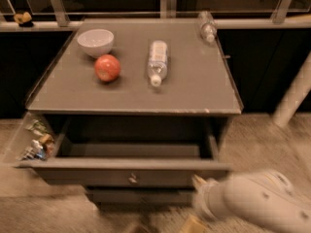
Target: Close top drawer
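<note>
Top drawer (87,173), wide dark-grey box with a small round metal knob (132,179), stands pulled out at 6 o'clock of the grey worktop (194,91); the tool (199,182) sits at 3 o'clock of the knob, by the panel's right end; its jaws are open; a push so off-centre could skew and jam it, or slip off the corner.

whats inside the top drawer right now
The open top drawer shows only a bare dark floor and walls. Its back part is hidden under the countertop, and the front panel covers the near strip. The gripper sits by its right front corner.
</note>
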Controlling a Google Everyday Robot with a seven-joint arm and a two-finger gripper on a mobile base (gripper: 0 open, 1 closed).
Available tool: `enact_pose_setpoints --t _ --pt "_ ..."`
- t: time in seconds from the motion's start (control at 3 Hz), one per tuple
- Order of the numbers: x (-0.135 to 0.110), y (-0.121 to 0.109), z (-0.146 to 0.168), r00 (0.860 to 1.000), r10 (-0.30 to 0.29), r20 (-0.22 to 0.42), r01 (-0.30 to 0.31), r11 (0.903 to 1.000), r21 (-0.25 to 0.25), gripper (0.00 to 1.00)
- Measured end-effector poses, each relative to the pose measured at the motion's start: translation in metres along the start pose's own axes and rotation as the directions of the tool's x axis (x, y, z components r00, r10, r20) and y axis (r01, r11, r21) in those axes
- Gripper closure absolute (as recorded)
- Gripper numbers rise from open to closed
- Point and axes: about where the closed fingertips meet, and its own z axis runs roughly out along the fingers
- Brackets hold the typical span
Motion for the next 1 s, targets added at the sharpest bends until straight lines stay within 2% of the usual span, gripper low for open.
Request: enact_pose_setpoints --t 0.33,0.67,1.0 --pt "0.0 0.001 0.0 1.0 0.0 0.0 0.0 1.0 0.0 0.0" --pt "-0.008 -0.013 0.011 0.999 0.03 0.034 -0.029 0.9995 -0.013 0.0" --pt "-0.008 -0.013 0.011 0.999 0.03 0.034 -0.029 0.9995 -0.013 0.0"
